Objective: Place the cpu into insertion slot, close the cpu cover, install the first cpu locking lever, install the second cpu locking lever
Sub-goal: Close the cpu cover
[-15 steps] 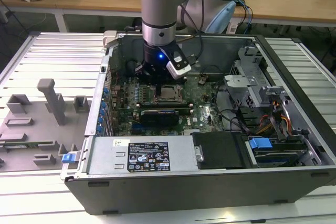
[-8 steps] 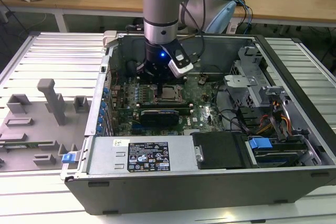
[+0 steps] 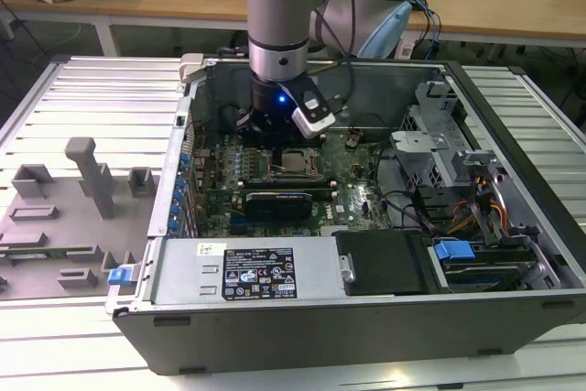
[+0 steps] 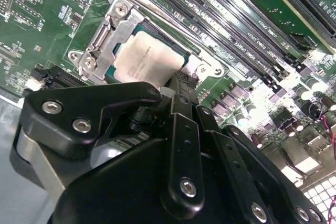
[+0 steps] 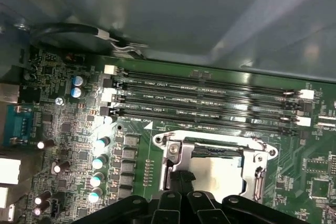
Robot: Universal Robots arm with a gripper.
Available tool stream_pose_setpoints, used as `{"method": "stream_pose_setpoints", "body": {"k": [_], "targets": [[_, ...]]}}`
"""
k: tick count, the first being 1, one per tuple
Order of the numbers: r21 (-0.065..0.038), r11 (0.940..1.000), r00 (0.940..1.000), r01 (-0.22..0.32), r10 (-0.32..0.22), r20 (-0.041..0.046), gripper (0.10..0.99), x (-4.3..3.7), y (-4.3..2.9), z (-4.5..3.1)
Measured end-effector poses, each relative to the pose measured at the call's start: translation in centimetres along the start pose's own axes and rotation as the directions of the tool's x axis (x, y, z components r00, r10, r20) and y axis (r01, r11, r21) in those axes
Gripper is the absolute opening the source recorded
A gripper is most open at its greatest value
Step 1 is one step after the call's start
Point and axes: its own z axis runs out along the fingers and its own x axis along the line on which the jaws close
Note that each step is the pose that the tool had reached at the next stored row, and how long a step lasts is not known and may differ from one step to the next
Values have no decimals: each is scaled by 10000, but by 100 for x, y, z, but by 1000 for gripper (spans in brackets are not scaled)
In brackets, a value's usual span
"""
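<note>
The Universal Robots arm [image 3: 282,16] reaches straight down, wrist vertical, a blue light glowing near its flange. In both wrist views the gripper [image 4: 180,80] [image 5: 182,178] points downward, fingers [image 5: 177,183] drawn together.

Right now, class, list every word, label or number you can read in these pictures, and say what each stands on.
Black label on the grey metal panel: white print and symbols, too small to read.
White sticker beside it: too small to read.
White lettering along the memory slots: too blurred to quote.
Faint marking on the cpu: unreadable.
No text can be quoted.
</note>
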Motion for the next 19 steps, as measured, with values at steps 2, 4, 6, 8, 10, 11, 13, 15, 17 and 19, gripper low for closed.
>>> {"method": "stream_pose_setpoints", "body": {"k": [2,4,6,8,10,11,13,15,17,19], "targets": [[-14,10000,10000,38,-38,10,106,-1,2,16],[-5,10000,10000,43,-43,3,106,-6,0,16],[-4,10000,10000,41,-41,3,106,-6,-1,16],[-4,10000,10000,41,-41,3,106,-9,0,1],[-5,10000,10000,42,-42,3,106,-11,0,-59],[-7,10000,10000,44,-44,4,106,-27,-2,-59],[-5,10000,10000,40,-40,-3,106,-86,-9,-58],[-6,10000,10000,43,-43,-10,106,-157,-17,-56],[-9,10000,10000,42,-42,-22,106,-242,-27,-53],[-8,10000,10000,42,-42,-44,106,-303,-35,-62]]}}
